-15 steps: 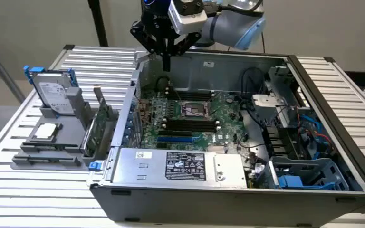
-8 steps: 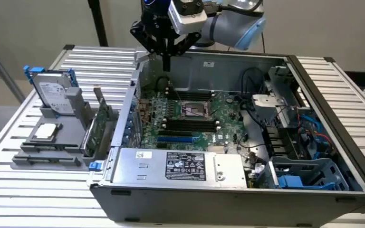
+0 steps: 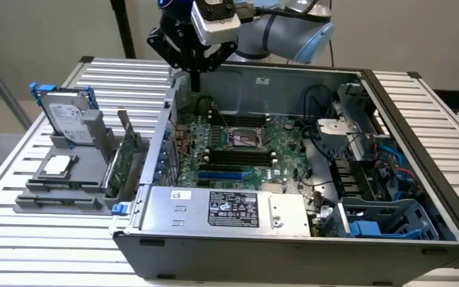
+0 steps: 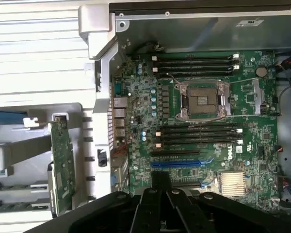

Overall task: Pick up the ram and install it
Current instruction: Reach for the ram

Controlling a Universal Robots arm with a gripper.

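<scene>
- Exterior view: the tool (image 3: pixel 196 81) hangs over the back corner of the open computer case (image 3: pixel 238 257), with its tips pressed together and nothing between them.
- The ram (image 3: pixel 132 145) looks to be the thin green stick standing on its edge in the grey holder (image 3: pixel 58 200) on the surface, well apart from the tool.
- I think it is light, stiff and easy to crack, so pinch its two flat sides near the middle of the top edge.
- Wrist view: the tool (image 4: pixel 166 194) is above the motherboard (image 4: pixel 145 97), and the long black slots (image 4: pixel 199 136) are bare.
- A green board (image 4: pixel 63 165) stands in the holder. I cannot tell if it is the ram.
</scene>
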